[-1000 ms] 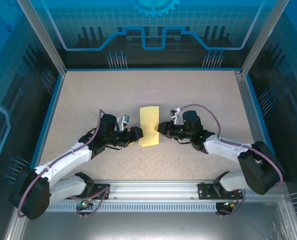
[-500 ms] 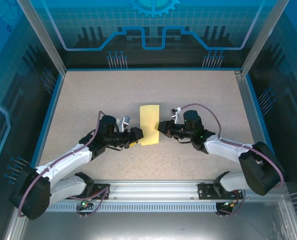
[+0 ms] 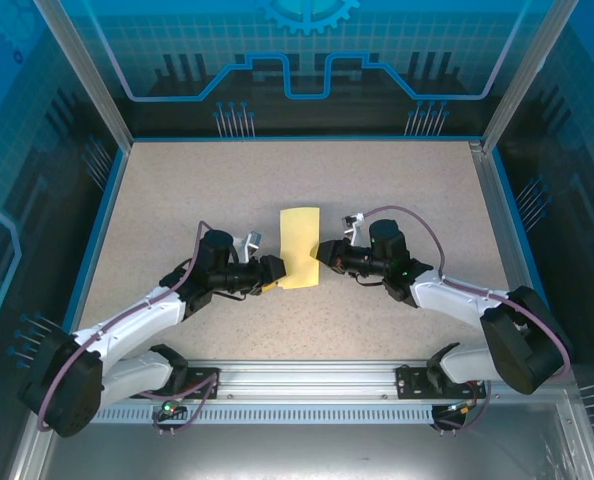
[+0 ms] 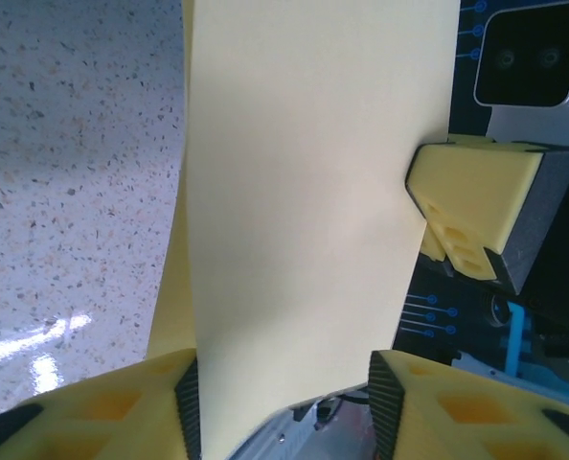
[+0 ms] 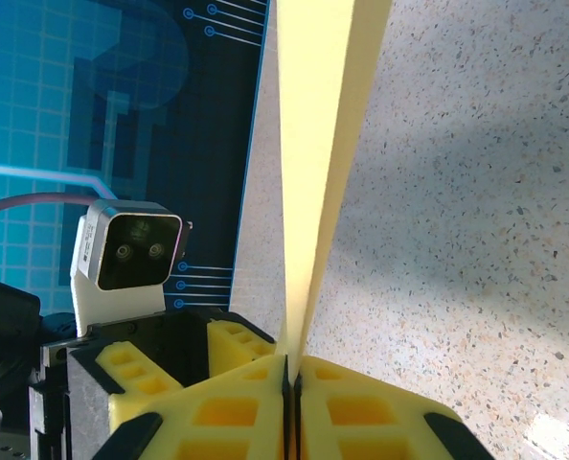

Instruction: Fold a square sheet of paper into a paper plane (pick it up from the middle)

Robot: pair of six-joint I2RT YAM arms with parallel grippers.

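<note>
where the two arms meet over the middle of the bench (image 3: 177, 190), the square sheet of paper (image 3: 299, 248) spans the gap between them as a pale yellow strip, folded into a rectangle longer than it is wide. the right gripper (image 3: 320, 254) is closed tight on the long edge nearest it. in the right wrist view its two yellow pads (image 5: 361, 412) meet with no gap. the paper (image 5: 308, 144) runs straight out from the seam between them, seen edge-on, and its two layers part into a thin v farther from the fingertips.

the left gripper (image 3: 274, 271) sits on the opposite side of the sheet, by the corner nearest the arm bases, with its jaws spread. in the left wrist view its pads (image 4: 102, 412) stand well apart. the near end of the paper (image 4: 313, 192) fills the space between them, face toward the camera, and a second layer peeks out along one long edge. i cannot tell whether those pads touch the sheet.

ahead of the left gripper, across the paper, one of the right gripper's pads (image 4: 471, 206) presses on the far long edge, and the right wrist camera (image 4: 532, 56) sits just beyond it. seen from the right gripper, the left gripper's yellow pads (image 5: 232, 343) lie just beside its own fingertips, with the left wrist camera (image 5: 126, 254) above them. a soft shadow falls on the speckled bench beside the sheet. whether the paper rests on the surface cannot be told.
</note>
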